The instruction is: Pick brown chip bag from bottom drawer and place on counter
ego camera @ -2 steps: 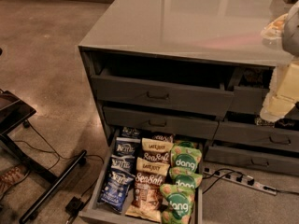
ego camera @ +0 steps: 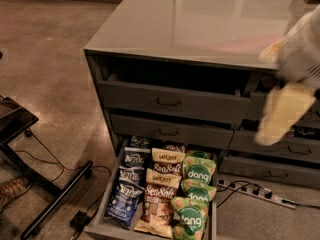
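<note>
The bottom drawer (ego camera: 102,204) is pulled open at the foot of the grey cabinet. In its middle column lie brown chip bags (ego camera: 158,202) with cream "LATE JULY" bands and "Sea Salt" script, one behind the other. Dark blue Kettle bags (ego camera: 126,186) lie to their left and green dang bags (ego camera: 195,194) to their right. The glossy light-grey counter (ego camera: 200,19) tops the cabinet. My gripper (ego camera: 282,111) hangs blurred at the right, in front of the cabinet's right drawers and well above and right of the open drawer.
Closed grey drawers with dark handles (ego camera: 169,103) sit above the open one. A power strip (ego camera: 255,194) and cables lie on the floor at the right. A black stand leg (ego camera: 55,199) and cords lie at the left on the brown floor.
My arm and gripper have shifted a little left and downward at the right edge, and now look blurred. The bags and drawer have not moved.
</note>
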`<action>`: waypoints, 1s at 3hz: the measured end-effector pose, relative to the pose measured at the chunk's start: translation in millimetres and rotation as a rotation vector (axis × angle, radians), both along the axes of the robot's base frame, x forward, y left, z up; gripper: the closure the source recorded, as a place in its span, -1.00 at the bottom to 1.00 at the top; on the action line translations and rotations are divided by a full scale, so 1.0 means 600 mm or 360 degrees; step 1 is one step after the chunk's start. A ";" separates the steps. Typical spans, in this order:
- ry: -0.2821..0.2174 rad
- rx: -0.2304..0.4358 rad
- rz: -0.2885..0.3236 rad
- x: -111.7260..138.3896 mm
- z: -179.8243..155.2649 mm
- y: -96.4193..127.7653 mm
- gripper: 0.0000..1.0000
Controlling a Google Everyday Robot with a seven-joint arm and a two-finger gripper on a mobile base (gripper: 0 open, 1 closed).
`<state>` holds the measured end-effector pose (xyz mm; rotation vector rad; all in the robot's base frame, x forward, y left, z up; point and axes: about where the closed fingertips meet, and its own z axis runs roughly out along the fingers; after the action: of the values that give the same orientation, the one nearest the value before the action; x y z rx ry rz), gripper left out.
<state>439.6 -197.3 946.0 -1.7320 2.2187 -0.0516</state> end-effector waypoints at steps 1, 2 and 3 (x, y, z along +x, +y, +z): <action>0.0182 0.0111 0.0049 0.016 -0.159 0.081 -1.00; 0.0339 0.0163 0.0076 0.018 -0.271 0.126 -1.00; 0.0358 0.0168 0.0077 0.017 -0.285 0.127 -1.00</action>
<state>450.1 -120.9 774.9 -1.8095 2.2856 0.2792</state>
